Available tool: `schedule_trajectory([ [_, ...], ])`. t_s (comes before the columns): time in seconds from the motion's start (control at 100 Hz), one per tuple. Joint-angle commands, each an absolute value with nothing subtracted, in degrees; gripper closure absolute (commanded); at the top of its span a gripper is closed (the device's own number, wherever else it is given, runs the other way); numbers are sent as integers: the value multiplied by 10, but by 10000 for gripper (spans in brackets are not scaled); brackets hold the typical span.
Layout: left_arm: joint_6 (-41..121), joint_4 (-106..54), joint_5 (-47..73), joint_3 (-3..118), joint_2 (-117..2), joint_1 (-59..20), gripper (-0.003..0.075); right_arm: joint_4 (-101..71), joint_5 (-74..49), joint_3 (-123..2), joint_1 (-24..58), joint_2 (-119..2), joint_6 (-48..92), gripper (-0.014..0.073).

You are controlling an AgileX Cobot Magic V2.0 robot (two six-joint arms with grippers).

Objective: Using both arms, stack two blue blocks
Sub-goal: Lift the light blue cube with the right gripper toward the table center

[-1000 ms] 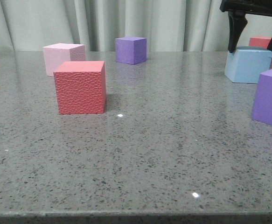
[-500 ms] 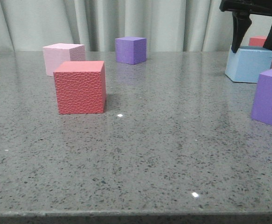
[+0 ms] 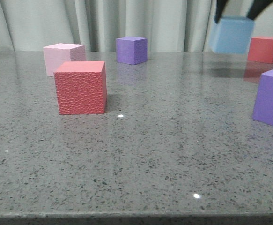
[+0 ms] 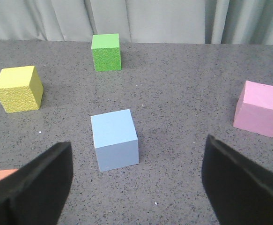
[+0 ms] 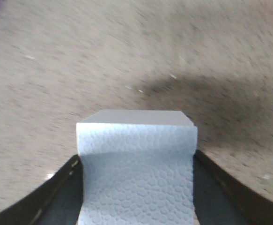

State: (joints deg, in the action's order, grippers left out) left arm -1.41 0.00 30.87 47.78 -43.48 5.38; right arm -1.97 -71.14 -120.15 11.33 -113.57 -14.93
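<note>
Hanging clear of the counter [image 3: 173, 154] near its far right corner, one blue block [image 3: 232, 34] is riding in your right gripper [image 3: 239, 8], the fingers clamped on its two sides and a soft shadow lying on the stone beneath it. From the right wrist view, that same block [image 5: 136, 168] is filling the space between the dark fingers [image 5: 56, 197], its dimpled face turned to the lens. Your left gripper [image 4: 136, 183] is standing wide apart, well back from the second blue block [image 4: 114, 139], which is sitting flat on the counter ahead of the two black fingers [image 4: 31, 185] and touching neither. A green cube [image 4: 106, 51], a yellow cube [image 4: 18, 88] and a pink cube [image 4: 260, 108] are ringing it, all well apart. In the front view, a red cube [image 3: 80, 87] is sitting nearer the front edge, left of centre.
</note>
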Motion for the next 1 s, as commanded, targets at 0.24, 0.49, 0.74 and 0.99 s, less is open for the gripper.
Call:
schedule_trajectory([
  [0.24,-19,-3,283,500,-433,55,177,11,-721,-1271,223,-1111,-240,160],
  [0.49,-19,-3,284,500,-433,55,177,6,-721,-1293,274,-1165,-278,160],
  [0.74,-19,-3,284,500,-433,55,177,0,-720,-1329,300,-1215,-292,160],
  [0.99,-19,-6,285,500,-433,55,177,0,-710,-1329,300,-1230,-292,160],
])
